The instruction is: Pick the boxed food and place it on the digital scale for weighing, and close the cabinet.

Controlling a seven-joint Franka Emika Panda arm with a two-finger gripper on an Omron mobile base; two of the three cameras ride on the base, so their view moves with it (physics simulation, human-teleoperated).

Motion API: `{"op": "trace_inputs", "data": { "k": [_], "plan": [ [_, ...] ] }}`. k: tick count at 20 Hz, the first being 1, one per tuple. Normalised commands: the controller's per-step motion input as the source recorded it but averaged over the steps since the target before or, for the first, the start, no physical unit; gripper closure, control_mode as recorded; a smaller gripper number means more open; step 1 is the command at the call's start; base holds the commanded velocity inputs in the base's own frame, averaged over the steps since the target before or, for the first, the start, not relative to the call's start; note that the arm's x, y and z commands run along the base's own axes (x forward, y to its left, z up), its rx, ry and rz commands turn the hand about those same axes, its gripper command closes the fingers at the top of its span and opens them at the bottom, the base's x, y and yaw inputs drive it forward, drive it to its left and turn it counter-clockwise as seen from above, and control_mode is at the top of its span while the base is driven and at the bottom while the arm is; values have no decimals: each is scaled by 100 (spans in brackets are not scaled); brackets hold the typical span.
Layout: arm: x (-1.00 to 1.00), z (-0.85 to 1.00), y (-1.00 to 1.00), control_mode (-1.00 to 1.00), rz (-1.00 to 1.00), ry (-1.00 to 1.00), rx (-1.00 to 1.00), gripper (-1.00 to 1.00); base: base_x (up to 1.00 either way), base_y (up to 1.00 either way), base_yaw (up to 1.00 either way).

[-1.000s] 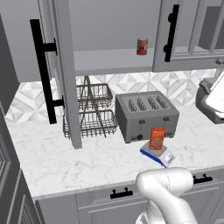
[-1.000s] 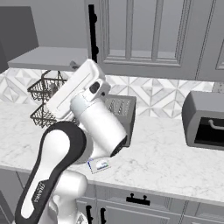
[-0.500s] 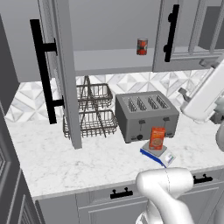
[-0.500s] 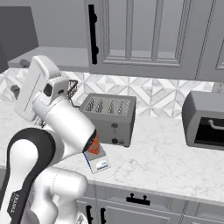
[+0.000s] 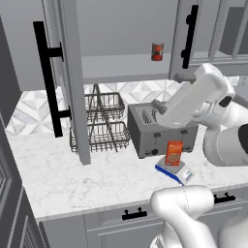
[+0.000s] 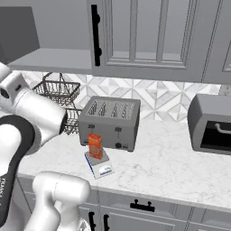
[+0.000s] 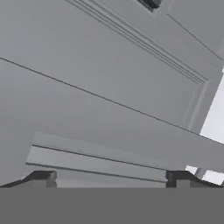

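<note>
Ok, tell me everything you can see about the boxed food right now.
The boxed food is a small orange-red carton with a pale round picture on its front. It stands upright on the light top plate of the blue digital scale, just in front of the grey toaster, on the marble counter. Nothing else touches it.

One small orange-red rectangular carton [image 5: 174, 152] counted, upright on one flat blue-based scale with pale top plate [image 5: 175, 170]. One grey four-slot toaster [image 5: 157, 131]. One short red cylindrical can [image 5: 157, 51] on grey cabinet shelf. One two-tier dark wire basket rack [image 5: 102, 123]. Two long black vertical bar handles seen on large grey panelled wall cabinet [image 5: 68, 82]. One grey toaster oven [image 6: 211, 124].
</note>
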Motion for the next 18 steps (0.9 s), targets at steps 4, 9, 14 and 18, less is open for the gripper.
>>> {"op": "trace_inputs", "data": {
  "k": [4,9,14,18],
  "plan": [
    [-84,-1,79,-100,0,-28,-12,-100,0,0,0],
    [-100,-6,42,-100,0,-10,-6,-100,0,0,0],
    [-80,-18,47,-100,0,-1,-1,-100,0,0,0],
    [-46,-21,57,-100,0,0,0,-100,0,0,0]
  ]
}}
